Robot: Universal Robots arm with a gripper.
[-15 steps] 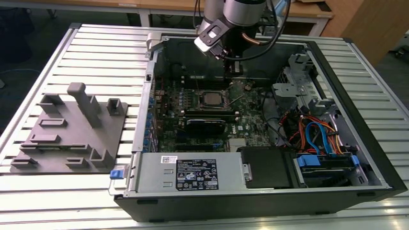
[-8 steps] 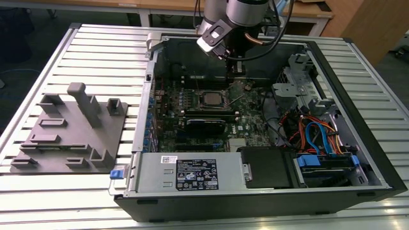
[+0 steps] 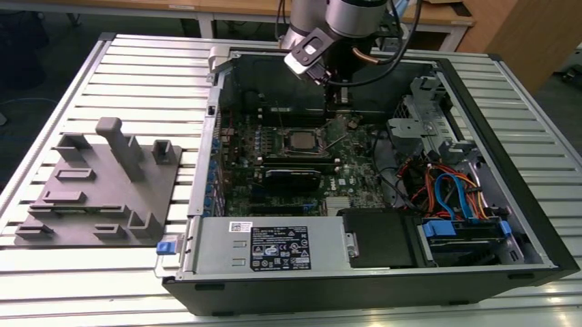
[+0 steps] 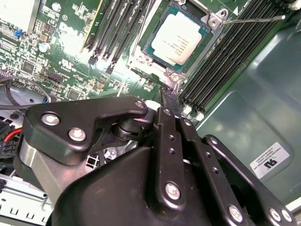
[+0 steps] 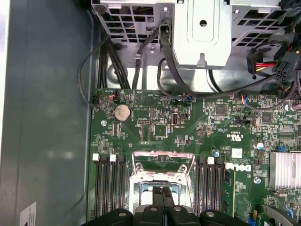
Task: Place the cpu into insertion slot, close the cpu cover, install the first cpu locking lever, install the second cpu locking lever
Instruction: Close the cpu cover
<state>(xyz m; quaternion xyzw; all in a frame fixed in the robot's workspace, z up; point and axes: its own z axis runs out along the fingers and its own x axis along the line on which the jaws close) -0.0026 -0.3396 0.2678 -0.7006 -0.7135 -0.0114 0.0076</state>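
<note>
Jaws of the black gripper [image 4: 165, 94] pressed together tip to tip, nothing between them; same in the first wrist view [image 5: 162, 192]. Flat square silver-grey cpu [image 4: 181, 40] sits in the small square dark insertion slot [image 4: 139, 57] on the green circuit board [image 4: 70, 61], with the thin silvery metal cpu cover [image 4: 212, 20] framing it. Whether that frame is fully down, cannot tell. Thin wire locking lever [image 4: 251, 19] sticks out sideways over the long black memory slots [image 4: 225, 61]; looks unhooked. Cpu lies just beyond the tips, apart from them, not between them. Tips hang near the frame's corner tab; contact cannot be judged. In the exterior view the cpu [image 3: 300, 139] is at mid-frame inside the open black computer case [image 3: 364, 293] on the slatted metal surface [image 3: 136, 75], arm at upper centre. Risks, as judged: the narrow shut tips could slip off so thin a wire and strike the chip's top or the board's small parts. A push on the frame's corner with the lever loose might tilt the cover or shift the chip on its contacts. The wide linkage behind the tips could knock the memory slots.
</note>
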